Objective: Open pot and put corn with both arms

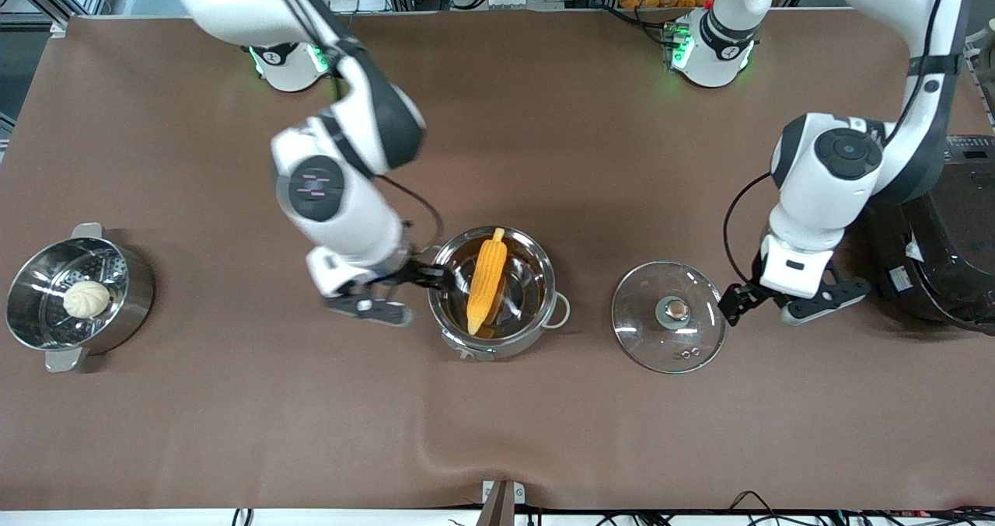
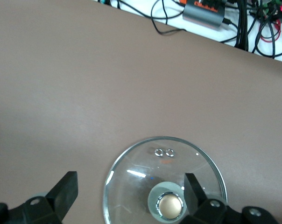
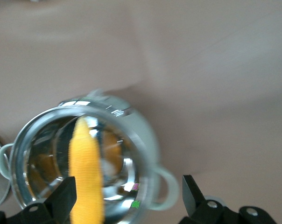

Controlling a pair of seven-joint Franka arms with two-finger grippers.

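The shiny steel pot [image 1: 549, 276] stands open mid-table. The yellow-orange corn [image 1: 487, 281] lies in it, tip leaning on the rim farther from the front camera. My right gripper [image 1: 416, 289] is open and empty, high above the pot's rim at the right arm's end; its wrist view shows the corn [image 3: 85, 168] in the pot [image 3: 136, 123] between spread fingers [image 3: 192, 196]. The glass lid [image 1: 645, 320] lies flat on the table beside the pot, toward the left arm's end. My left gripper [image 1: 766, 308] is open and empty, high above the lid's edge; the lid [image 2: 131, 179] and its copper knob [image 2: 170, 205] show.
A steamer pot [image 1: 132, 293] holding a white bun [image 1: 85, 299] stands at the right arm's end. A large black rice cooker [image 1: 952, 238] stands at the left arm's end, close to the left arm. The brown cloth has a fold [image 1: 435, 433] near the front edge.
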